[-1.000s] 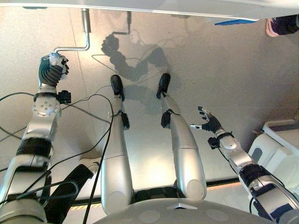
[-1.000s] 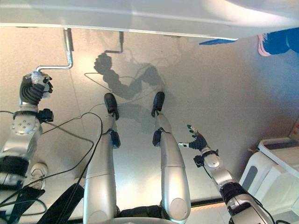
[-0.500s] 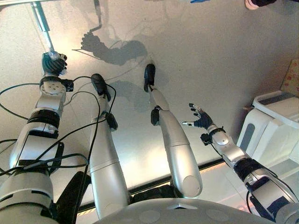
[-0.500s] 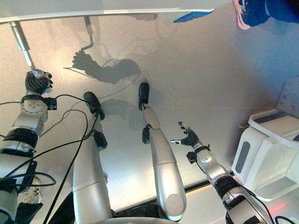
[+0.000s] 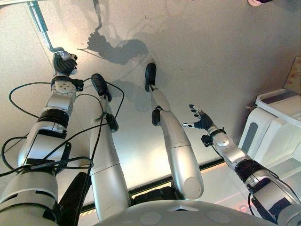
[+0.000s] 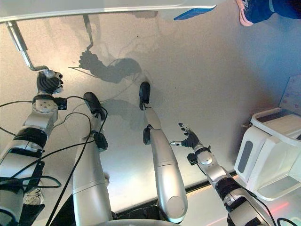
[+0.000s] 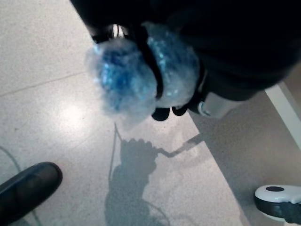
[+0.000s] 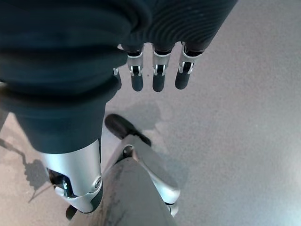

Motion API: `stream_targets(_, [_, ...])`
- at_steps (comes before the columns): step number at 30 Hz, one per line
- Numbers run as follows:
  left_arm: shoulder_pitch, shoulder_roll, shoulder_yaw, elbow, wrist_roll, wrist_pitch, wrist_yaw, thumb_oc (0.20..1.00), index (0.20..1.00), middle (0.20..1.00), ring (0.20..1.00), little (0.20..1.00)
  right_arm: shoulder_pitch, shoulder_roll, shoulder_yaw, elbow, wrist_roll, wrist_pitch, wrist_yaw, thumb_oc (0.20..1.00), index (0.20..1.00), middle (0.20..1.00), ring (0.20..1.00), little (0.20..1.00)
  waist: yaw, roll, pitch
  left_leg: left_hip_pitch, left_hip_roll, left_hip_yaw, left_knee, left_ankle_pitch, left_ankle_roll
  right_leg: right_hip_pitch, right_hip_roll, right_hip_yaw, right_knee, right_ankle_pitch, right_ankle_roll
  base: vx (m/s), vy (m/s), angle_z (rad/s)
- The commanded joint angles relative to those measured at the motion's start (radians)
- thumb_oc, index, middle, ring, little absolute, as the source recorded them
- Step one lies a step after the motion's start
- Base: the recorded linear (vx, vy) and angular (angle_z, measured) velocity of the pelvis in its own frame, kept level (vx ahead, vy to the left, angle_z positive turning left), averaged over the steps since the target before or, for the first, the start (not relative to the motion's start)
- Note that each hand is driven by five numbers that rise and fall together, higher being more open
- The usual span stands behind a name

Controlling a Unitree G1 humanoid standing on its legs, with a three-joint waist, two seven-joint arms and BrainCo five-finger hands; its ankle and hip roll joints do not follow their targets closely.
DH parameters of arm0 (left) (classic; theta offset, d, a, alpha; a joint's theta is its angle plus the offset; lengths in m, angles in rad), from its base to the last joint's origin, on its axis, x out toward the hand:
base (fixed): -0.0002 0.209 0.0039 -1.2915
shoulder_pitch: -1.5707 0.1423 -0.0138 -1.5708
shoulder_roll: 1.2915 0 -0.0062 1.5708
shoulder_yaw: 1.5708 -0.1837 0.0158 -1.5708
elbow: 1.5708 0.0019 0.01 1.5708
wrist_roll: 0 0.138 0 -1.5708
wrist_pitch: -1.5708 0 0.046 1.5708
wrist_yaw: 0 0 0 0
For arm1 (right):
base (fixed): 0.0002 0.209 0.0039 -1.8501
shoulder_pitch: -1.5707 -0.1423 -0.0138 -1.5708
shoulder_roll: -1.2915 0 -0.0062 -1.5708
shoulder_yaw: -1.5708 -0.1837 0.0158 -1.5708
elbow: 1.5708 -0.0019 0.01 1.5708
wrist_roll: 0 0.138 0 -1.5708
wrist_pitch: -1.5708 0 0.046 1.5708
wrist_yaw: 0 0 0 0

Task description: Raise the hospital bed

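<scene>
Left hand point(image 5: 64, 62) stays clamped on the crank handle point(image 7: 141, 75) under the bed edge point(image 6: 94, 10), and it's swung a bit rightward since 0.5 s ago. Right hand point(image 5: 202, 120) still hangs open over the floor point(image 5: 211, 56).

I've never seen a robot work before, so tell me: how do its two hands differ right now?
The left hand is curled shut round the padded grip of the crank under the bed; the right hand holds nothing, its fingers relaxed and spread. The left hand reaches far forward, close to the bed's edge; the right hand hangs over bare floor, beside the robot. Both wear dark ribbed covers.
</scene>
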Motion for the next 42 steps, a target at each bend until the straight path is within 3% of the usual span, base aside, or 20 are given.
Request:
stream_targets(1, [0.067,0.023,0.01,-0.047,0.03,0.002,0.004,0.2,0.2,0.2,0.2,0.2,0.057,-0.02,0.011,-0.05,0.02,0.006,-0.009,1.0,1.0,1.0,1.0,1.0,0.038,-0.08,-0.009,0.056,-0.054,0.014,-0.007,-0.039,-0.002,-0.009,-0.048,0.044,0.044,-0.021,0.12,-0.02,-0.042,-0.01])
stream_targets(8, [0.079,0.012,0.013,-0.062,0.034,0.005,0.003,0.2,0.2,0.2,0.2,0.2,0.063,-0.025,0.004,-0.053,0.015,0.007,-0.009,1.0,1.0,1.0,1.0,1.0,0.038,-0.069,-0.009,0.068,-0.057,0.009,-0.025,-0.026,-0.002,-0.009,-0.047,0.041,0.051,-0.02,0.116,-0.01,-0.01,0.0])
stream_targets(9, [0.082,0.008,0.012,-0.06,0.028,0.004,-0.001,0.514,0.514,0.514,0.514,0.514,0.062,-0.025,0.005,-0.053,0.016,0.007,-0.008,1.0,1.0,1.0,1.0,1.0,0.038,-0.068,-0.009,0.07,-0.058,0.009,-0.028,-0.024,-0.003,-0.008,-0.047,0.041,0.051,-0.02,0.116,-0.04,-0.033,-0.02])
stream_targets(10, [0.09,0.002,0.012,-0.062,0.019,0.004,-0.01,1.0,1.0,1.0,1.0,1.0,0.063,-0.027,0.004,-0.049,0.012,0.011,-0.008,1.0,1.0,1.0,1.0,1.0,0.04,-0.065,-0.009,0.074,-0.058,0.011,-0.032,-0.02,-0.004,-0.004,-0.048,0.04,0.049,-0.018,0.117,0.0,0.0,0.0])
stream_targets(21, [0.108,-0.031,0.007,-0.083,-0.005,0.001,-0.035,1.0,1.0,1.0,1.0,1.0,0.063,-0.032,-0.004,-0.032,0.005,0.022,-0.01,1.0,1.0,1.0,1.0,1.0,0.046,-0.049,-0.009,0.102,-0.062,0.011,-0.051,-0.002,-0.008,0.018,-0.049,0.035,0.057,-0.018,0.113,-0.03,-0.027,0.01])
stream_targets(22, [0.149,-0.073,0.006,-0.091,-0.021,-0.004,-0.059,1.0,1.0,1.0,1.0,1.0,0.051,-0.025,-0.012,0.033,-0.003,0.038,-0.011,1.0,1.0,1.0,1.0,1.0,0.058,-0.03,-0.009,0.159,-0.071,0.015,-0.081,0.014,-0.013,0.07,-0.052,0.027,0.051,-0.014,0.112,-0.06,-0.052,0.02])
stream_targets(27, [0.217,-0.135,0.012,-0.083,-0.04,-0.011,-0.082,1.0,1.0,1.0,1.0,1.0,0.034,-0.011,-0.025,0.085,-0.009,0.049,-0.015,1.0,1.0,1.0,1.0,1.0,0.072,-0.011,-0.009,0.249,-0.082,0.02,-0.129,0.029,-0.017,0.151,-0.055,0.021,0.032,-0.011,0.116,-0.05,-0.018,0.07])
stream_targets(28, [0.292,-0.192,0.026,-0.028,-0.05,-0.003,-0.117,1.0,1.0,1.0,1.0,1.0,0.017,-0.005,-0.037,0.112,-0.019,0.058,-0.011,1.0,1.0,1.0,1.0,1.0,0.083,0.002,-0.009,0.344,-0.093,0.025,-0.159,0.033,-0.017,0.242,-0.054,0.021,0.017,-0.008,0.119,0.0,0.0,0.0])
stream_targets(30, [0.318,-0.207,0.032,0.002,-0.043,0.003,-0.135,1.0,1.0,1.0,1.0,1.0,0.014,0.0,-0.04,0.127,-0.026,0.061,-0.008,1.0,1.0,1.0,1.0,1.0,0.087,0.004,-0.009,0.384,-0.096,0.027,-0.171,0.034,-0.017,0.28,-0.053,0.02,0.01,-0.01,0.119,-0.03,0.003,-0.01])
stream_targets(31, [0.336,-0.218,0.047,0.017,-0.046,0.004,-0.142,1.0,1.0,1.0,1.0,1.0,0.013,0.003,-0.046,0.134,-0.033,0.065,-0.005,1.0,1.0,1.0,1.0,1.0,0.087,0.001,-0.009,0.401,-0.104,0.036,-0.188,0.064,-0.009,0.295,-0.059,0.02,0.0,0.012,0.112,-0.06,0.006,-0.04])
stream_targets(35, [0.409,-0.252,0.067,0.087,0.001,0.017,-0.176,1.0,1.0,1.0,1.0,1.0,0.026,0.01,-0.061,0.156,-0.053,0.068,0.005,1.0,1.0,1.0,1.0,1.0,0.101,0.007,-0.009,0.519,-0.106,0.037,-0.227,0.064,-0.011,0.409,-0.054,0.017,-0.019,0.0,0.111,0.02,-0.028,-0.01])
stream_targets(42, [0.611,-0.327,0.127,0.179,0.058,0.025,-0.233,1.0,1.0,1.0,1.0,1.0,0.103,0.037,-0.114,0.263,-0.107,0.086,0.033,1.0,1.0,1.0,1.0,1.0,0.14,0.057,-0.107,0.757,-0.108,0.034,-0.342,0.08,-0.025,0.638,-0.035,-0.004,-0.076,-0.034,0.113,0.11,-0.034,0.0])
